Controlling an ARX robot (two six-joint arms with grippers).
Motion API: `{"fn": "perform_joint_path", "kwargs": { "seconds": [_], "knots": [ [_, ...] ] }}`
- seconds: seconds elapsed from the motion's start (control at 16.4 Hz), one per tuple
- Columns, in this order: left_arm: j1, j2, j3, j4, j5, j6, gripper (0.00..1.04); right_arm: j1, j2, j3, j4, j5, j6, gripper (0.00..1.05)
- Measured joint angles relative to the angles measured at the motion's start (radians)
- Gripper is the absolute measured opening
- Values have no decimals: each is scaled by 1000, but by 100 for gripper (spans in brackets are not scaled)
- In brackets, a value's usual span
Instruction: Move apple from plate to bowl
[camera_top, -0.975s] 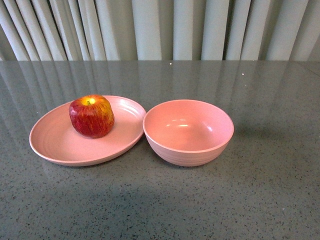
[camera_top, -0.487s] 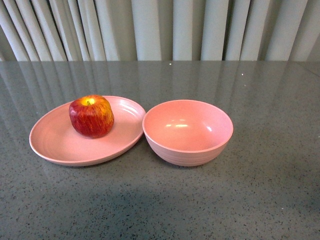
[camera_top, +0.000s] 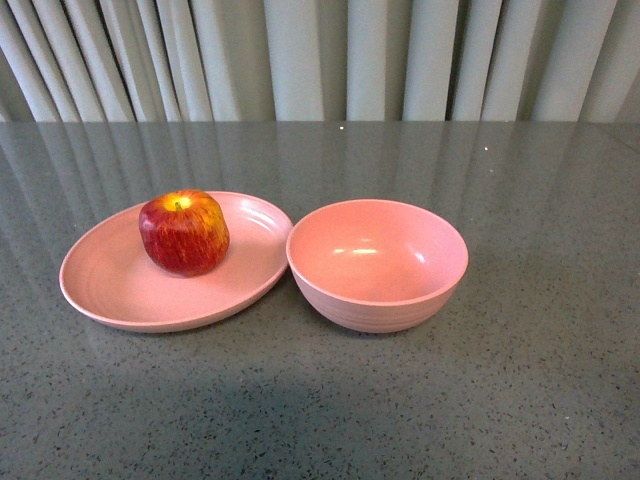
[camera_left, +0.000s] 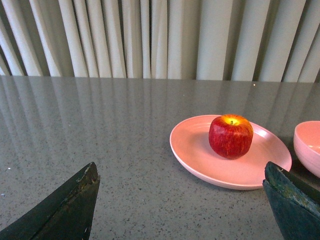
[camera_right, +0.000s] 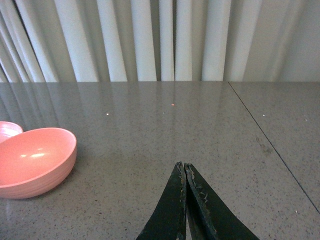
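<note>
The apple (camera_top: 184, 232) sits on the plate (camera_top: 110, 285), the bowl (camera_top: 360, 310) just to its right, while the left gripper (camera_left: 181, 170) gapes wide and empty and the right gripper (camera_right: 184, 167) is pressed closed on nothing.

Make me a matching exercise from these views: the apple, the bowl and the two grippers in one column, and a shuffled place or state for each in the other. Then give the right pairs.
Column one
1. apple
2. bowl
3. left gripper
4. right gripper

Column two
A. shut, fingers pressed together, holding nothing
B. sitting on the plate
C. open, fingers wide apart
D. empty, beside the plate

Pairs: 1-B, 2-D, 3-C, 4-A
</note>
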Motion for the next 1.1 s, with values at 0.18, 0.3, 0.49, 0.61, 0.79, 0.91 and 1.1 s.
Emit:
{"fn": "perform_joint_path", "kwargs": {
  "seconds": [0.18,0.3,0.49,0.61,0.79,0.91,1.1],
  "knots": [
    [0,0,0,0,0,0,98,-122,-60,-25,-24,-110,-4,2],
    [0,0,0,0,0,0,98,-116,-88,-42,-43,-116,-5,2],
    [0,0,0,0,0,0,98,-116,-173,-50,-147,-115,-6,2],
    [0,0,0,0,0,0,98,-116,-295,-77,-182,-116,-7,2],
    [0,0,0,0,0,0,98,-116,-295,-79,-200,-116,-7,2],
    [0,0,0,0,0,0,98,-116,-295,-79,-201,-116,-7,2],
    [0,0,0,0,0,0,98,-116,-295,-79,-201,-116,-7,13]
  ]
}}
